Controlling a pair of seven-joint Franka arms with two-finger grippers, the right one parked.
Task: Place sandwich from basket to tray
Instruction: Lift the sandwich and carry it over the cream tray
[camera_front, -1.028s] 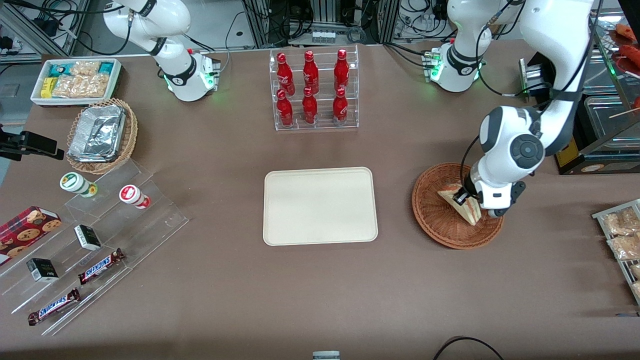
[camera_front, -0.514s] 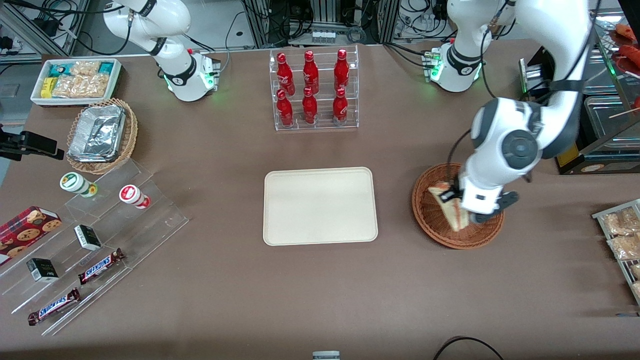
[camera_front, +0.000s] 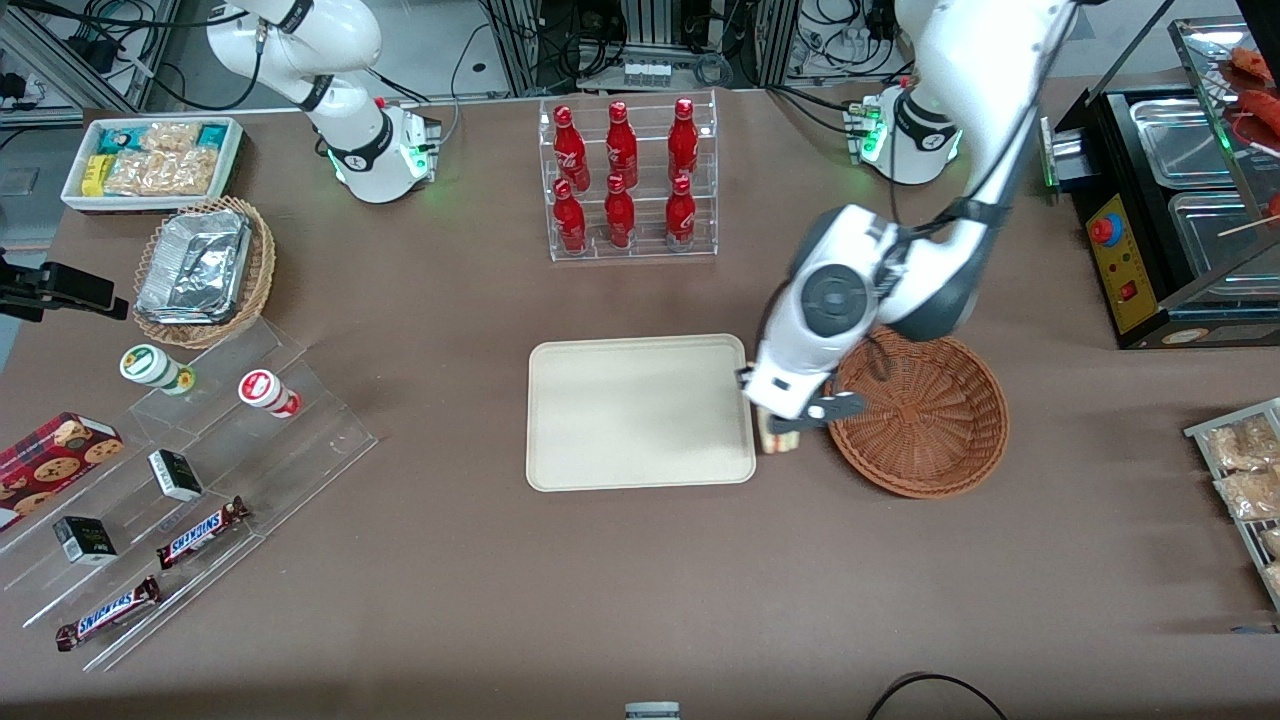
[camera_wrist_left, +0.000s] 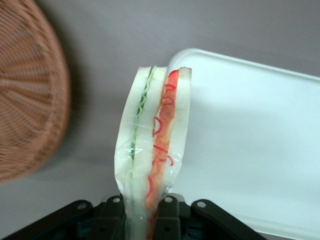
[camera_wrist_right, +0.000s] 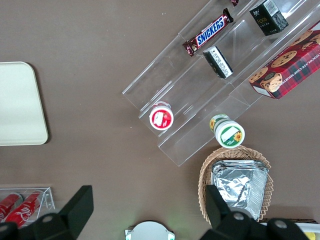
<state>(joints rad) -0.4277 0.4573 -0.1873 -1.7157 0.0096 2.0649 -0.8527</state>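
Clamped on the sandwich (camera_wrist_left: 152, 155), the jaws of the left arm's gripper (camera_front: 779, 432) pinch the wedge at its base, one black finger on each bread face. From the wrist camera the sandwich stands on edge, wrapped in clear film: three pale bread slices, a thin green layer in one gap between them and a thicker red layer with curling red strips in the other. It hangs in the air, touching neither container, over the strip of brown tabletop (camera_front: 640, 590) between the basket (camera_front: 925, 415) and the tray (camera_front: 640, 412), just beside the tray's rim at the end nearer the working arm.

No food shows in the reddish-brown woven basket, and nothing lies on the cream tray. Farther from the front camera than the tray stands a clear rack of red bottles (camera_front: 626, 180). Toward the parked arm's end of the tabletop are a tan wicker basket of foil containers (camera_front: 203, 268), a white box of snack packets (camera_front: 153, 162), and clear stepped shelves (camera_front: 190, 490) carrying small jars, boxes and chocolate bars.

Reaching in from its base, the left arm (camera_front: 900, 270) bends at the wrist so the gripper points down, its white housing covering most of the sandwich in the front view.
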